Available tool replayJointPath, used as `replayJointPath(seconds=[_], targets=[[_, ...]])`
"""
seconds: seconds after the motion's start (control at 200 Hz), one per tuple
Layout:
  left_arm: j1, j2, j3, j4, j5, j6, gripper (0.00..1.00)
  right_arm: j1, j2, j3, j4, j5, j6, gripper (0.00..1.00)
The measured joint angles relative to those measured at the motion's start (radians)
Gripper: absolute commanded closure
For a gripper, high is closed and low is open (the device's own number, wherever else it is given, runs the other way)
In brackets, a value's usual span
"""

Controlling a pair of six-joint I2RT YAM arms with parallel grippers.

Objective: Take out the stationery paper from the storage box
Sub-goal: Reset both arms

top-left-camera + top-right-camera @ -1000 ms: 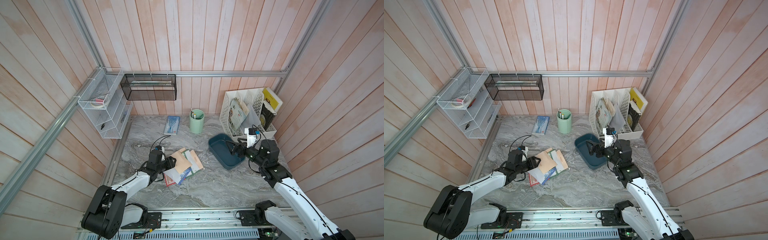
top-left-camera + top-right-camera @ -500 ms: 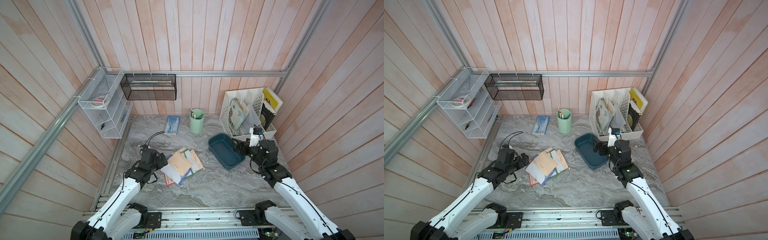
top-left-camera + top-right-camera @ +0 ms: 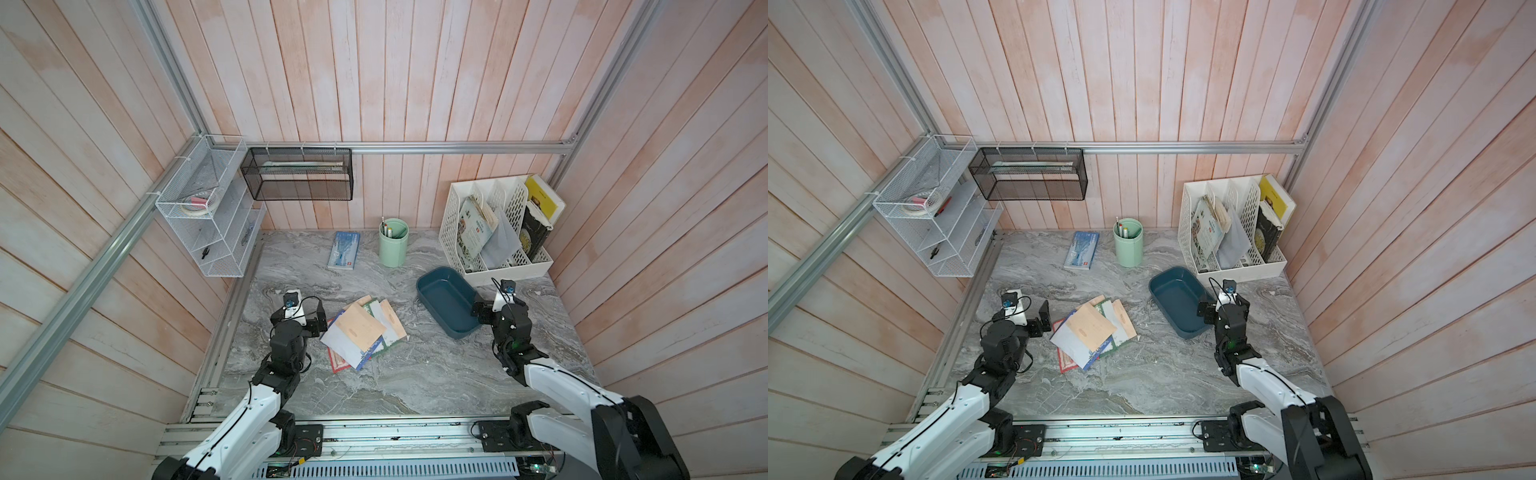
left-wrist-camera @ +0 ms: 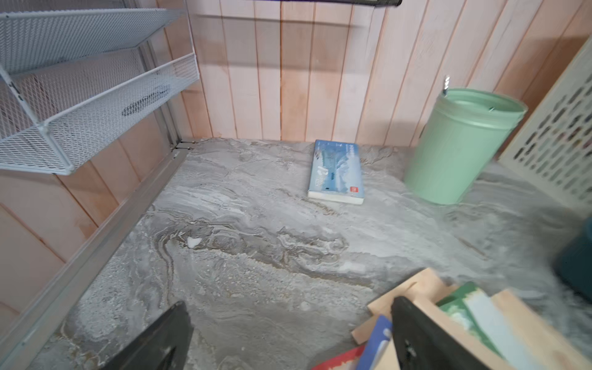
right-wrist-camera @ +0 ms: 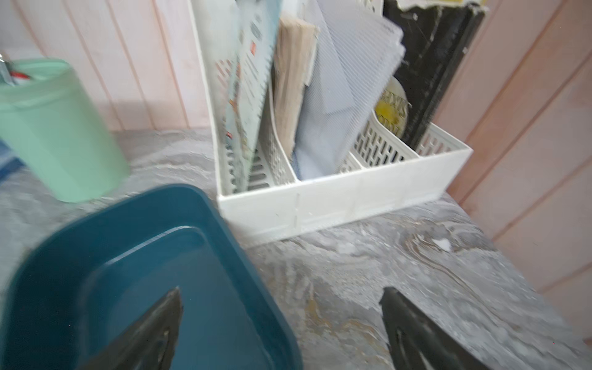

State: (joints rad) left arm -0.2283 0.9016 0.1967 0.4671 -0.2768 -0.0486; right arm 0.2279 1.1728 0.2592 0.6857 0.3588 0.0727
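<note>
A white wire shelf (image 3: 208,224) hangs on the left wall. Below it, the left gripper (image 4: 288,302) moves well above the tabletop (image 3: 415,365) with its fingers (image 4: 416,333) spread wide and holding nothing. One finger is just beside the left edge of the stationery paper (image 3: 361,328), but higher up and not touching it. The paper lies out of the box as a fanned pile of kraft and floral-bordered sheets mid-tabletop. Behind it are a blue-and-white packet (image 3: 344,250) and a mint-green pen cup (image 3: 392,243). The teal storage box (image 3: 446,301) stands to the right, empty. The right gripper (image 5: 282,290) holds its fingers (image 5: 160,320) wide apart, well above the tabletop by the box's right side, gripping nothing. A white file organiser (image 3: 511,266) stands behind.
</note>
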Motion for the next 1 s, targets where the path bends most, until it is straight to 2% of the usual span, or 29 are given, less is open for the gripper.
replayJointPath(seconds=[0.17, 0.28, 0.45, 0.625, 1.0], targets=[[0.212, 0.257, -0.027, 0.304, 0.146, 0.01, 0.0, -0.055, 0.164, -0.088, 0.27, 0.034, -0.048, 0.02], [0.242, 0.417, -0.034, 0.499, 0.2, 0.008, 0.0, -0.071, 0.229, -0.076, 0.415, 0.042, -0.081, 0.02], [0.29, 0.624, 0.013, 0.67, 0.291, 0.0, 0.0, -0.111, 0.342, -0.084, 0.609, 0.047, -0.095, 0.02], [0.304, 0.649, 0.031, 0.706, 0.37, 0.003, 0.0, -0.217, 0.38, -0.084, 0.661, -0.024, -0.042, 0.02], [0.304, 0.649, 0.057, 0.706, 0.403, 0.004, 0.0, -0.222, 0.383, -0.073, 0.669, -0.069, -0.014, 0.02]])
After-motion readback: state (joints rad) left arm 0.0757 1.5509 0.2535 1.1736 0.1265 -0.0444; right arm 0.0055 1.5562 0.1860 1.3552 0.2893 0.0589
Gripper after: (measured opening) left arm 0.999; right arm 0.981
